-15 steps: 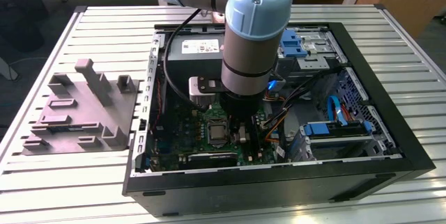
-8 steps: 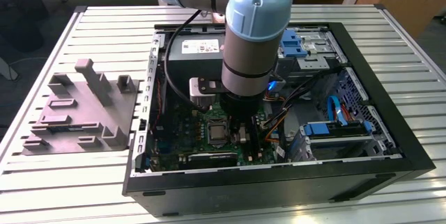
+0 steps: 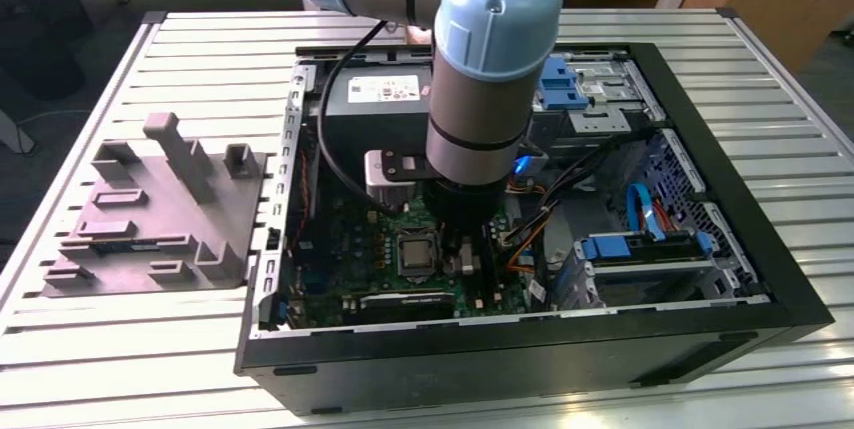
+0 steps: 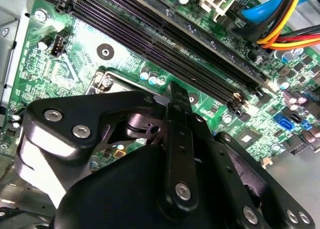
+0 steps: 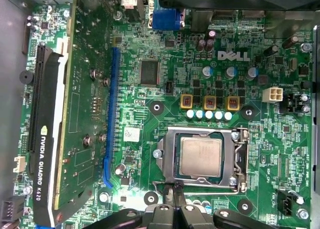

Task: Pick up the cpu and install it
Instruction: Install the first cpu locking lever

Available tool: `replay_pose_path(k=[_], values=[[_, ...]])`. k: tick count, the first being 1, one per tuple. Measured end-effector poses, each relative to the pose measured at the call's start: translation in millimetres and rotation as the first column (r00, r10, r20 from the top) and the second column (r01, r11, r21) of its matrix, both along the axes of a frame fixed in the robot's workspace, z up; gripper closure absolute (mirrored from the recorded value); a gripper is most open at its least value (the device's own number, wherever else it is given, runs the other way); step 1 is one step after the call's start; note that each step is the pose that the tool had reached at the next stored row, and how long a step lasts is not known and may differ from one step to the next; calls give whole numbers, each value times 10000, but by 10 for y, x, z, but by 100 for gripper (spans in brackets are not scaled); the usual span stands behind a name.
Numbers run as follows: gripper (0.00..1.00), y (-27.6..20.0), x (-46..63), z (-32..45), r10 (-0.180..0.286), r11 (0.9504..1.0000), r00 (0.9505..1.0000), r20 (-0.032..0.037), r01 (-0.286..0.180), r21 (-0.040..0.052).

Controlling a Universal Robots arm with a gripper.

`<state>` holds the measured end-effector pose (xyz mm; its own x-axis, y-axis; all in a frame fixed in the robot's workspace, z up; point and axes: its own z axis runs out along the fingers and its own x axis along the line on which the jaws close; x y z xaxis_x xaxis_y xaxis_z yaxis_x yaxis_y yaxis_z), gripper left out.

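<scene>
The cpu [image 5: 200, 156], a small silvery square chip, lies flat inside the silver-framed socket [image 5: 240, 159] on the green motherboard [image 5: 165, 49]. In the first wrist view my gripper [image 5: 172, 190] sits just beside the socket's edge, its two thin fingertips pressed together with nothing between them. The second wrist view has the black gripper body in front, and one finger [image 4: 177, 109] points down at the board near the partly hidden socket [image 4: 107, 81]. In the exterior view the arm [image 3: 487, 79] reaches down into the open computer case [image 3: 694, 329], beside the socket [image 3: 414, 249].
A grey moulded tray [image 3: 160, 214] lies on the slatted table at the exterior view's left. A graphics card [image 5: 75, 114] stands upright on the board. Long black memory slots [image 4: 175, 34] and coloured cables [image 4: 285, 19] run near the gripper. Blue drive brackets [image 3: 641, 244] sit inside the case.
</scene>
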<state>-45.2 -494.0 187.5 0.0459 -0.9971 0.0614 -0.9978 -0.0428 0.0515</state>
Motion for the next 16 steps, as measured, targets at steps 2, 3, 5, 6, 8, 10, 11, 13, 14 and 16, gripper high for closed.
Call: replay_pose_path(k=[2, 3, 5, 6, 8, 10, 11, 13, 14, 16], values=[[89, 1, 2, -7, 16, 10000, 10000, 2, -16, 8], [89, 0, 2, -6, 22, 10000, 10000, 2, -22, 6], [89, 0, 2, -7, 27, 10000, 10000, 2, -27, 4], [89, 0, 2, -6, 27, 10000, 10000, 1, -27, 3], [89, 0, 2, 1, 27, 10000, 10000, 2, -27, 5], [89, 1, 2, 23, 27, 10000, 10000, 5, -27, 15], [89, 2, 3, 38, 28, 10000, 10000, 7, -28, 17], [89, 0, 2, 76, 27, 10000, 10000, 2, -27, 16], [89, 1, 2, 94, 28, 10000, 10000, 2, -28, 22], [89, 0, 2, 138, 27, 10000, 10000, 1, -27, 27]])
